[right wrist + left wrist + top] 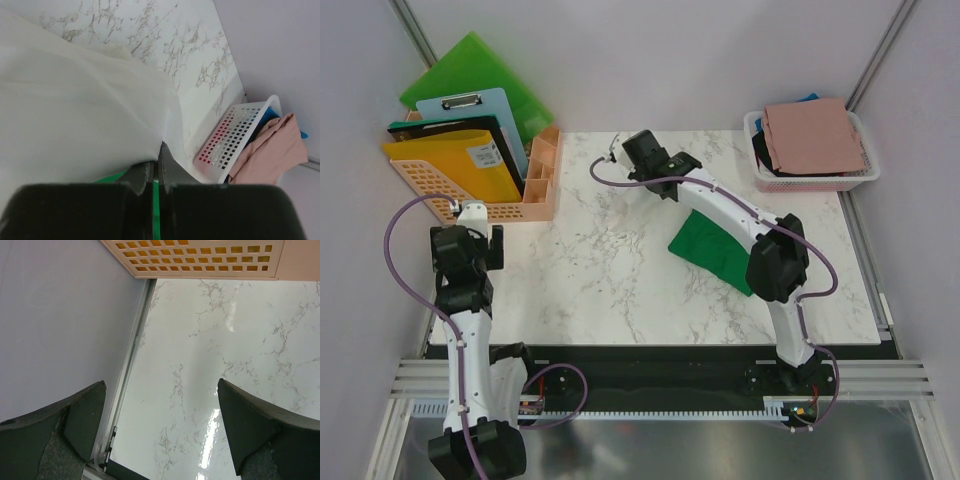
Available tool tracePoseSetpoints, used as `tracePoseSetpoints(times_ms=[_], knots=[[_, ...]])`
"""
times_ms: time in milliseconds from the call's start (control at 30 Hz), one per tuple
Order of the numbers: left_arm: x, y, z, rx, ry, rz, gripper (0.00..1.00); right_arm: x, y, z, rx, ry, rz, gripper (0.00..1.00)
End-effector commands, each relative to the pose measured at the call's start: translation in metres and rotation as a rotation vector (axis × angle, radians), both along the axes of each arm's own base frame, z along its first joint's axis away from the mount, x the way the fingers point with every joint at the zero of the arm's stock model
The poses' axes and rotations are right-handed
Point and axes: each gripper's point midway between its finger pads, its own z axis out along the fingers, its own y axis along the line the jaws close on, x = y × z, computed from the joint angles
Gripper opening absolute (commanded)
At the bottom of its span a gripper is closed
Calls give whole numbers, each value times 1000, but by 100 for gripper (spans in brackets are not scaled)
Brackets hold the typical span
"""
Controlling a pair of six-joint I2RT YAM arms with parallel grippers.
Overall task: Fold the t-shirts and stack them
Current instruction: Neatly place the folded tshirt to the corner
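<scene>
My right gripper (642,152) reaches to the far middle of the table. In the right wrist view its jaws (160,148) are shut on a fold of the cream-white t-shirt (75,120), which fills the left of that view; its print is hidden. The green t-shirt (713,246) lies folded on the table under the right arm, and a strip of it shows in the right wrist view (111,178). The dusty-pink t-shirt (813,135) lies on top of the white mesh basket (761,181), also in the right wrist view (270,150). My left gripper (470,222) is open and empty above the table's left edge (162,390).
An orange organizer (538,172) (200,257) with green and yellow folder boards and clipboards stands at the back left, just beyond my left gripper. Black and blue cloth peeks out under the pink shirt in the basket. Grey walls close in both sides.
</scene>
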Motion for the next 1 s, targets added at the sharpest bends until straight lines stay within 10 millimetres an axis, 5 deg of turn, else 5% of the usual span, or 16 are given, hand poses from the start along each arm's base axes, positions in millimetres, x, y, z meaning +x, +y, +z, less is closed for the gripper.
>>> tracePoseSetpoints(times_ms=[0, 300, 533, 967], knots=[[2, -2, 3, -31, -30, 6, 100, 3, -10, 65, 84, -120, 5, 0], [3, -3, 1, -32, -25, -5, 100, 16, -46, 92, 129, -157, -35, 0], [4, -3, 1, -33, -22, -6, 100, -11, -62, 79, 103, -106, -21, 0], [4, -5, 0, -40, -23, -9, 100, -44, -91, 105, 98, -148, -18, 0]])
